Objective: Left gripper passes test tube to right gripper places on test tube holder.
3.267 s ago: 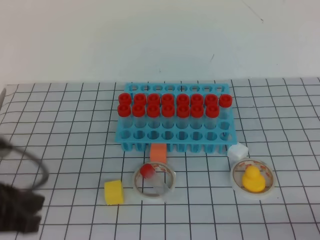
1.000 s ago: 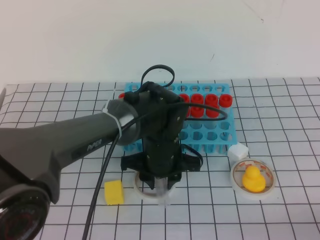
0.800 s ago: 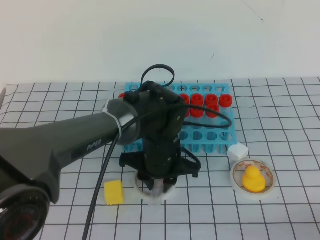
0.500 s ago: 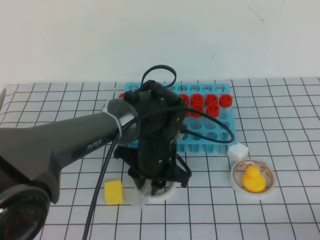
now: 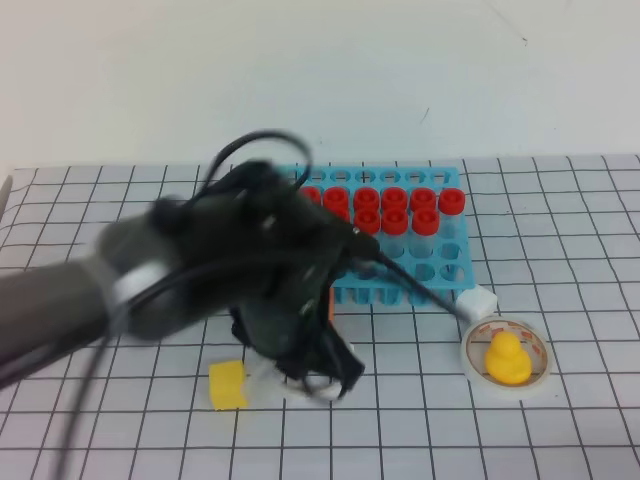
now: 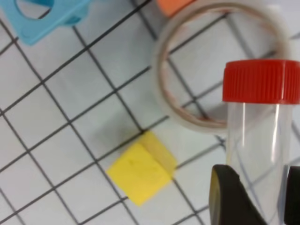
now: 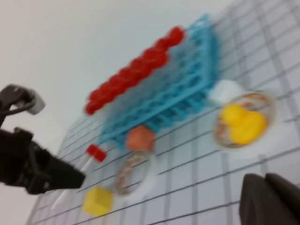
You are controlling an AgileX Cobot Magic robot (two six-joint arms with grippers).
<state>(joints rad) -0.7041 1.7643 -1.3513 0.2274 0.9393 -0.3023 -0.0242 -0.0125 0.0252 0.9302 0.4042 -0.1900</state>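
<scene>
The left claw grips the test tube by its clear body, lifted above the tape roll. The right claw waits clenched and empty. Handover and placing in the test tube holder remain.

The test tube stands upright at the right of the view, its red screw cap at the top and its clear body running down between the two dark fingers of the left hand, which close on its lower part. Behind it a tape roll lies flat on the gridded white surface. A yellow block sits near the roll's lower left. An orange block shows at the top edge, and a corner of the light blue test tube holder at the top left.
</scene>
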